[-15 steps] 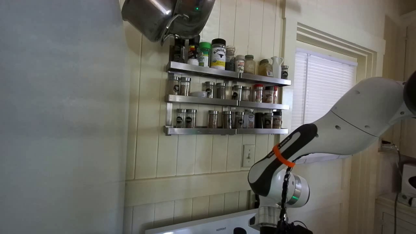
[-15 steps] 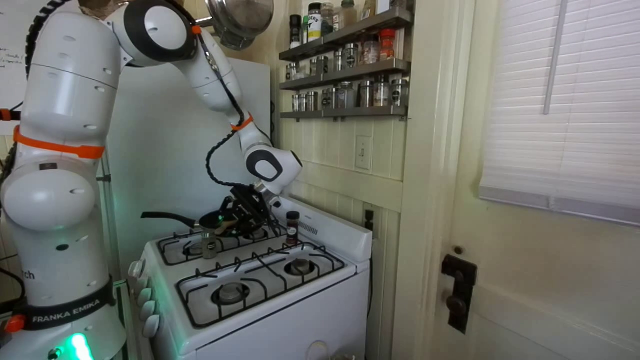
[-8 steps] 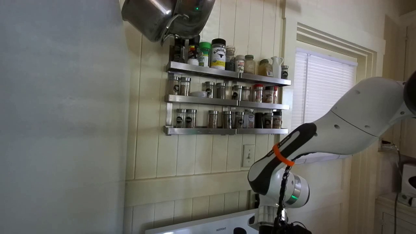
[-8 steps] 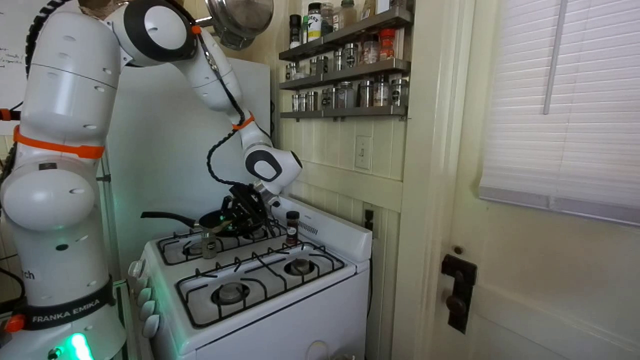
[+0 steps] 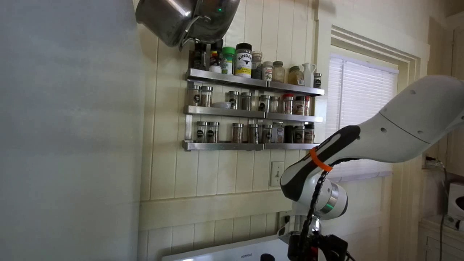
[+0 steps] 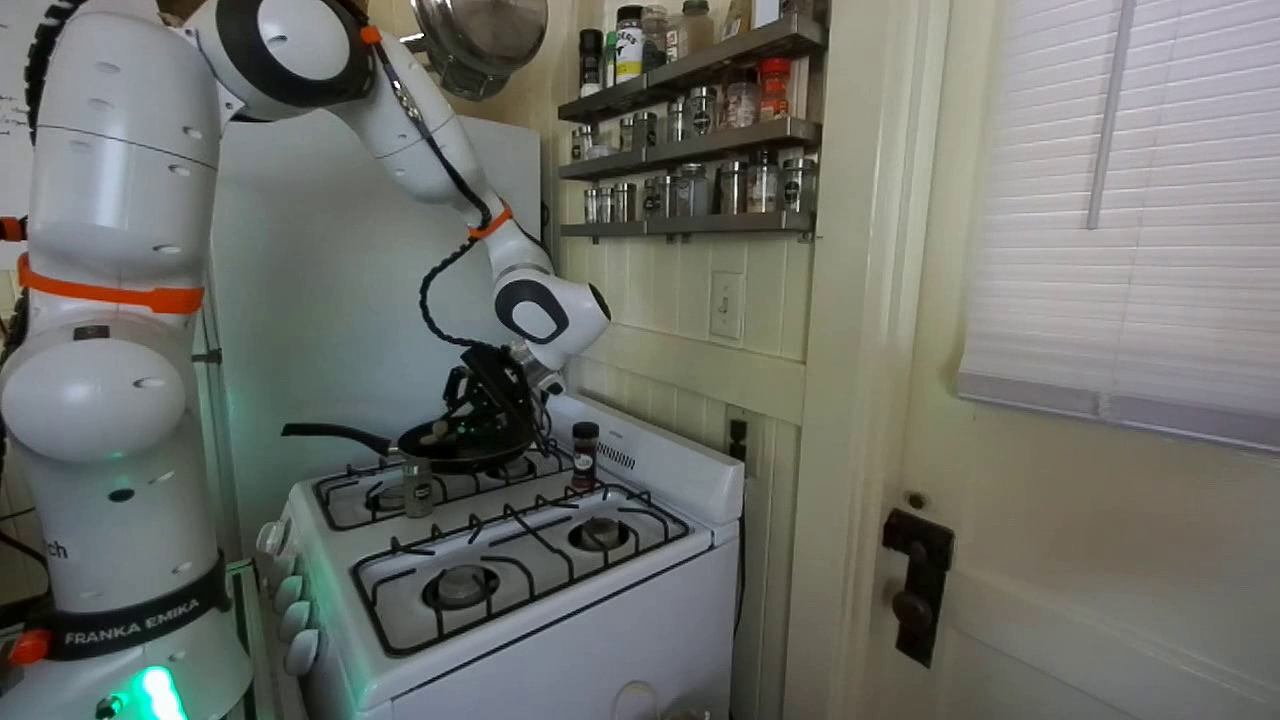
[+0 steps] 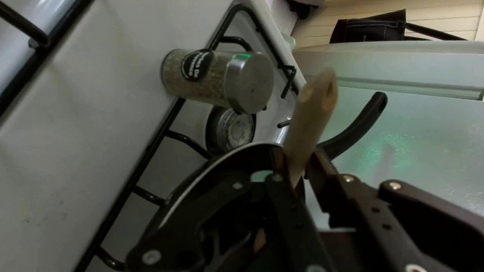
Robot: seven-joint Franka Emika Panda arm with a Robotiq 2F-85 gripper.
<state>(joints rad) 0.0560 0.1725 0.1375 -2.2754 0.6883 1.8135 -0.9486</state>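
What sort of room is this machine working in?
Most likely a kitchen, perhaps a home one: there is a white gas stove, a black frying pan over one of its burners, and metal wall shelves lined with spice jars.

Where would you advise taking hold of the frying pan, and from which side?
I would close across the middle of the long black handle, probably from above at the front of the stove: it juts out roughly that way, narrow and slightly curved, away from the gripper, which holds a wooden utensil over the frying pan.
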